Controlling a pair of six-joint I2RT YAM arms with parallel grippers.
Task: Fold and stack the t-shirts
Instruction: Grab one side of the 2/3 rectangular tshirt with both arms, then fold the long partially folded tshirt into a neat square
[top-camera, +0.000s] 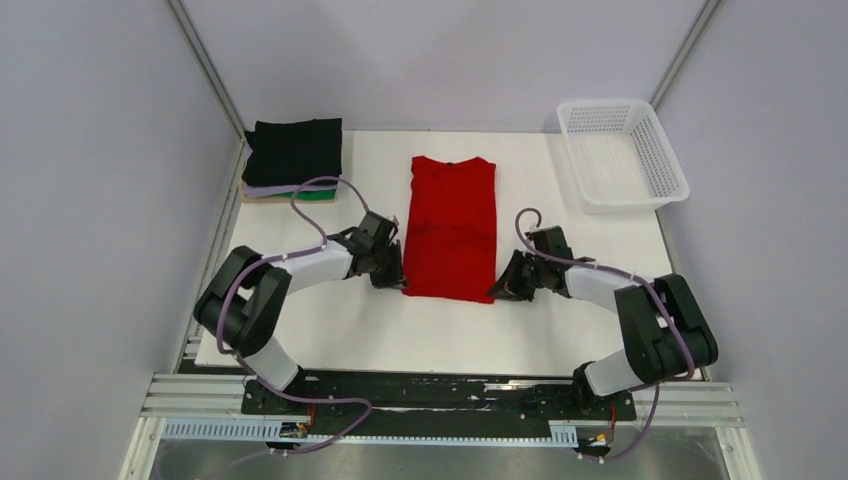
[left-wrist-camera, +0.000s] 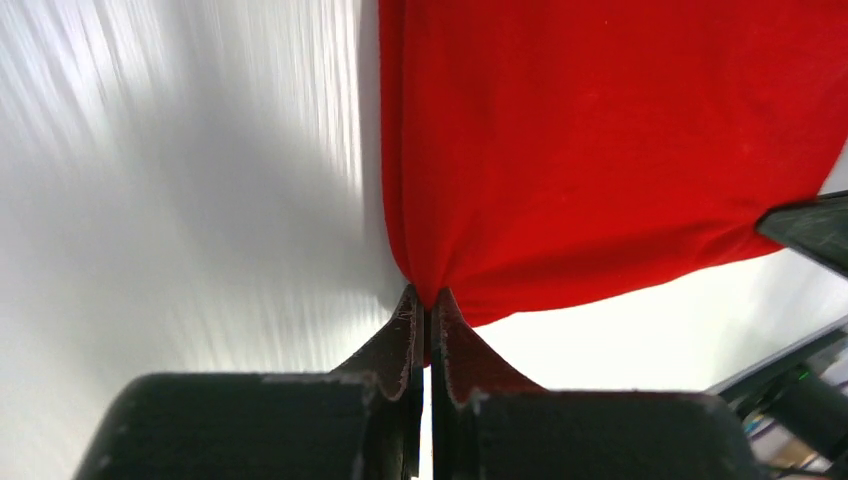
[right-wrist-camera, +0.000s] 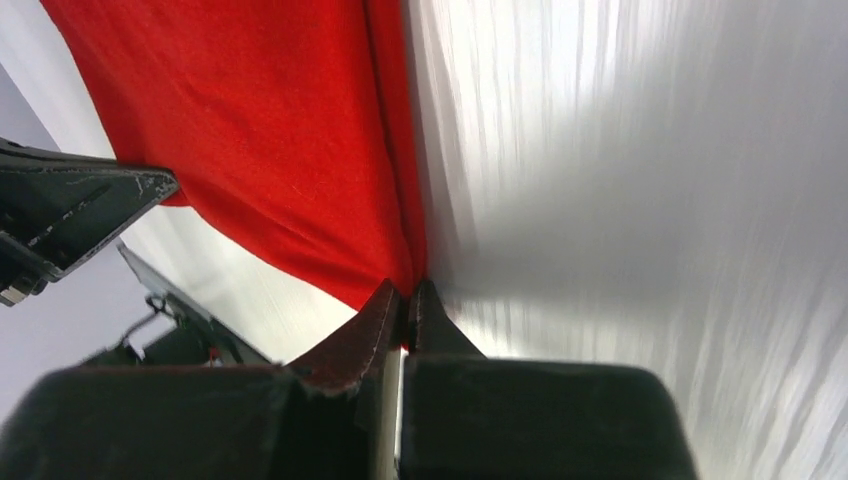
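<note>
Top external view: the white counter (top-camera: 330, 330) carries the red shirt (top-camera: 452, 225) lying flat at centre, collar toward 12 o'clock. A pile of folded shirts (top-camera: 293, 160) sits at 10 o'clock and a basket (top-camera: 620, 150) at 2 o'clock. The red cloth looks light, soft and limp. It will likely sag between holds, so the hem corners suit best. The left hand (left-wrist-camera: 428, 305) is pinched tight on the 7 o'clock corner, the right hand (right-wrist-camera: 405, 298) on the 5 o'clock corner. How many layers each pinch catches is hidden, and a black shirt covers most of the pile.
</note>
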